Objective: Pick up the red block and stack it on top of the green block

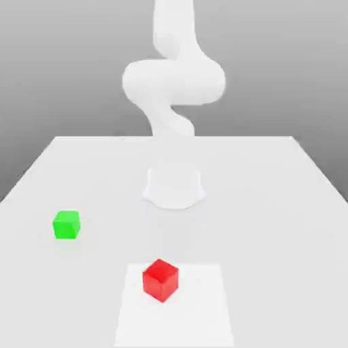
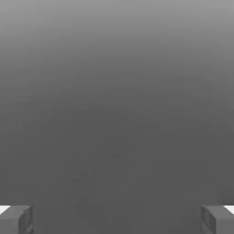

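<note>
The red block (image 1: 161,279) sits on the white table (image 1: 272,204) near its front edge, about the middle of the exterior view. The green block (image 1: 66,225) rests on the table farther back, toward the exterior view's left, well apart from the red one. In the hand view my gripper (image 2: 117,220) is open: its grey fingertips (image 2: 16,219) stand wide apart with nothing between them, and plain grey background lies beyond. Neither block is near the fingers.
The white arm (image 1: 173,81) rises from its round base (image 1: 174,188) at the table's middle, behind both blocks. A lighter square patch (image 1: 204,312) lies under the red block.
</note>
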Robot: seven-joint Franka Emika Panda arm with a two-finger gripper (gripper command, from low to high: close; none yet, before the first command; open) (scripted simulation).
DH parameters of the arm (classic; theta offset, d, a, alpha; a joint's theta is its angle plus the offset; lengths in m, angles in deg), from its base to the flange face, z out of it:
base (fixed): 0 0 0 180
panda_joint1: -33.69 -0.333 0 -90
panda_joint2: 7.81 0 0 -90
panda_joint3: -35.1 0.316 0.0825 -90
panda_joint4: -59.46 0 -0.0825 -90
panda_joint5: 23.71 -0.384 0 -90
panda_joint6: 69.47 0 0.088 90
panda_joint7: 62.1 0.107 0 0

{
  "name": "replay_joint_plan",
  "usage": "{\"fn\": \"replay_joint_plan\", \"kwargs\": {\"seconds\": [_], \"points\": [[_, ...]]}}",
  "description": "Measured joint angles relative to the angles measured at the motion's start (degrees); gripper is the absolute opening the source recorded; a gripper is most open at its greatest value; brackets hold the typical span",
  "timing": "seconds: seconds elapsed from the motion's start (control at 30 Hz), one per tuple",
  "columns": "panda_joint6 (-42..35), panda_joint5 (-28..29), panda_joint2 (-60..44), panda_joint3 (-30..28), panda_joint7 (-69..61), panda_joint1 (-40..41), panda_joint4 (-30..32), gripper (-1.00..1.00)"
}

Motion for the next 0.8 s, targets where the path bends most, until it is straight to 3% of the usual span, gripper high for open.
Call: {"fn": "replay_joint_plan", "kwargs": {"seconds": [0.43, 0.8], "points": [[5.27, 11.11, -10.63, -3.00, -24.51, -3.75, 6.08, 0.00], [9.56, 17.06, -19.48, -8.58, -47.44, -7.21, 11.09, 0.00]]}}
